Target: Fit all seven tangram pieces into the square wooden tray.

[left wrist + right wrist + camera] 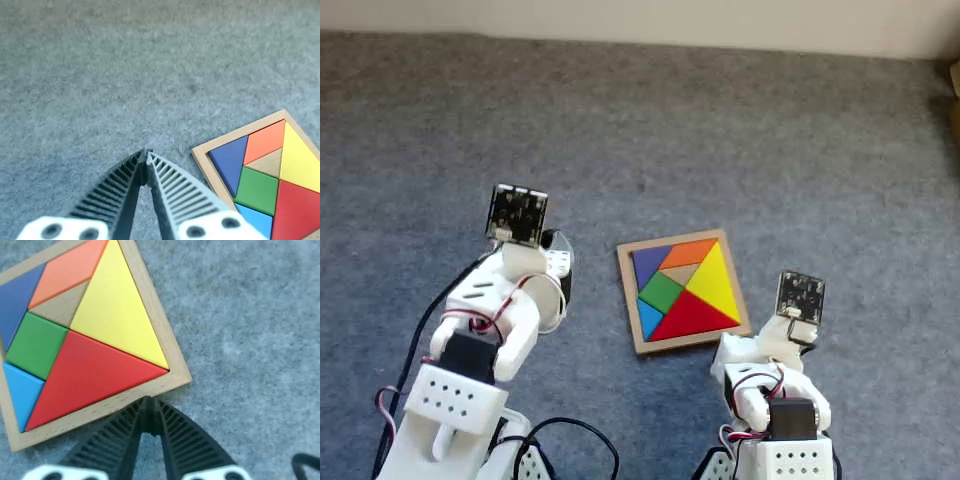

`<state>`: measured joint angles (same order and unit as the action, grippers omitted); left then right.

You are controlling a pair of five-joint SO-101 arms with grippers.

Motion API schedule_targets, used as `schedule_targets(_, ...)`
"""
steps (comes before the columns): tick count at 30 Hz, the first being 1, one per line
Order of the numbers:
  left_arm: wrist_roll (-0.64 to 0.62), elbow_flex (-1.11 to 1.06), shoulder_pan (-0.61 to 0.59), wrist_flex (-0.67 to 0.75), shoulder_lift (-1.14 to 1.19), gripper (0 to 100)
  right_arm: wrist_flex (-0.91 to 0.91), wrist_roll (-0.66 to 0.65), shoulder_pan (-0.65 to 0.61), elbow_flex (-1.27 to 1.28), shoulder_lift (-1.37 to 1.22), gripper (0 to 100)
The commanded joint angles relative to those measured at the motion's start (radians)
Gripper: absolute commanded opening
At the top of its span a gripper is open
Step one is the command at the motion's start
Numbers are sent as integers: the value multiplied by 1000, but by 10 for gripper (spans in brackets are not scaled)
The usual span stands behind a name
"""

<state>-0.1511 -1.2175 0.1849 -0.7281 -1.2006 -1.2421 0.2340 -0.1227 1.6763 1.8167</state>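
Observation:
The square wooden tray [723, 240] lies on the grey carpet between the two arms, holding the coloured pieces: yellow triangle [714, 283], red triangle [694, 315], green square [662, 291], orange piece [687, 253], dark blue triangle [649, 264], light blue triangle [647, 318] and a plain wood triangle [682, 274]. My left gripper [146, 152] is shut with nothing in it, over bare carpet to the left of the tray [200, 161]. My right gripper [148, 401] is shut and empty, its tips at the tray's near edge [110, 407] beside the red triangle [90, 375].
Grey carpet [720, 130] surrounds the tray on all sides. A pale wall runs along the far edge. Cables [570, 440] trail near the arm bases at the front.

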Motion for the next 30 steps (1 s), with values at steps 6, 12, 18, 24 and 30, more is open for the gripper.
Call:
schedule_targets(6, 3, -74, -5, 23, -222, 6, -5, -5, 13, 128, 18, 6)
schedule_targets(12, 3, -226, -4, 187, -366, 6, -5, -5, 13, 128, 18, 6)
schedule_targets(18, 3, -349, -4, 304, -503, 6, -5, -5, 13, 128, 18, 6)
schedule_targets(24, 3, -361, -10, 301, -598, 6, -5, -5, 13, 128, 18, 6)
schedule_targets(30, 118, -366, -50, 301, -613, 6, -5, -5, 13, 128, 18, 6)
